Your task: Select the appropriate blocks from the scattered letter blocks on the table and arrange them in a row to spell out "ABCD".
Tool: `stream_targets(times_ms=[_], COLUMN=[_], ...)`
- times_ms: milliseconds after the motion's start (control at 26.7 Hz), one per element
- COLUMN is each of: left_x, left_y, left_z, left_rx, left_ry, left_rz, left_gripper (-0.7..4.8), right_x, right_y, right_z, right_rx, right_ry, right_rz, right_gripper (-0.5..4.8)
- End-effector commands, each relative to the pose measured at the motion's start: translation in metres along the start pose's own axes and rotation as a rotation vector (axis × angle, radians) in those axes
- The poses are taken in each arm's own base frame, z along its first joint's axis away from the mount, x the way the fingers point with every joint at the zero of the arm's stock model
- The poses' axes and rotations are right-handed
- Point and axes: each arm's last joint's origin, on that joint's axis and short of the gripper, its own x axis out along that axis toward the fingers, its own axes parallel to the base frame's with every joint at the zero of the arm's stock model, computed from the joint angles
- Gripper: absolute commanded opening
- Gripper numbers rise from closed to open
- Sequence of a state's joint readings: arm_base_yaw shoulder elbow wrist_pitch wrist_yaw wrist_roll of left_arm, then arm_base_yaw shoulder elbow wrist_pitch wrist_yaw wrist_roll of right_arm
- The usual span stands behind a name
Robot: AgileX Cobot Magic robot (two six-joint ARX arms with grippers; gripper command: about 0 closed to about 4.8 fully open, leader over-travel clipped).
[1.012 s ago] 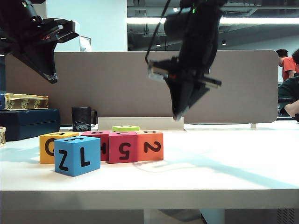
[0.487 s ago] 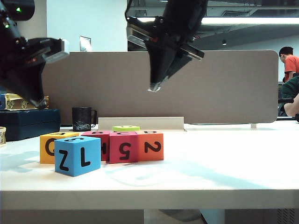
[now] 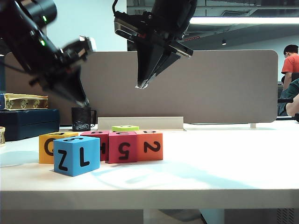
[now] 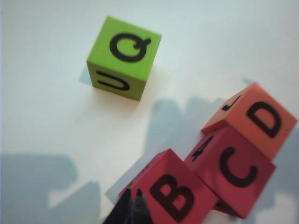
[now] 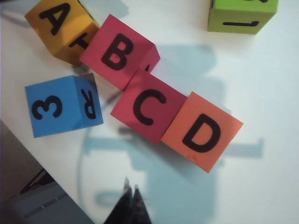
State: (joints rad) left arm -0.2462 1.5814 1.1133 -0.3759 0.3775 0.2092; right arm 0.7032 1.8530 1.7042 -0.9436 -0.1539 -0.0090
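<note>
Row not yet complete: yellow-orange cube [image 5: 60,29], red cube [image 5: 119,50], pink-red cube [image 5: 149,105] and orange cube [image 5: 202,131] lay close together but not all in line, tops reading A, B, C, D, near the front-left of the table [image 3: 210,163]. Left gripper [image 3: 84,102] and right gripper [image 3: 140,85] both hung above the row, fingers together, empty. Next move: left gripper down behind the cubes to straighten the row.

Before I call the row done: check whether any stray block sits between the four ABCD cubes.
Nothing visible does. In the right wrist view the yellow-orange A, red B, pink-red C and orange D cubes sit close together, only C and D flush. The blue cube lies beside the row, the lime-green cube apart. Both end effectors hang shut above.
</note>
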Motion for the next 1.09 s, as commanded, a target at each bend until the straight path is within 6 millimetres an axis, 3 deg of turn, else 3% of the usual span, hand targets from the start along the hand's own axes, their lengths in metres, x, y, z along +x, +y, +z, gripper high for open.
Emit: stream_targets(times_ms=[37, 450, 1087], left_x=[0.016, 0.038, 0.044], left_y=[0.005, 0.012, 0.010], left_z=[-0.001, -0.003, -0.009], left_rx=[-0.001, -0.001, -0.021], left_ry=[-0.005, -0.015, 0.040], left_rz=[-0.015, -0.054, -0.115], left_gripper=[-0.06, -0.06, -0.06], right_x=[-0.008, -0.012, -0.012], right_y=[0.002, 0.002, 0.002], right_z=[0.001, 0.001, 0.001], right_rx=[-0.008, -0.008, -0.003], right_ry=[-0.023, -0.028, -0.029], right_rz=[0.001, -0.006, -0.006], right_gripper=[-0.04, -0.04, -0.04])
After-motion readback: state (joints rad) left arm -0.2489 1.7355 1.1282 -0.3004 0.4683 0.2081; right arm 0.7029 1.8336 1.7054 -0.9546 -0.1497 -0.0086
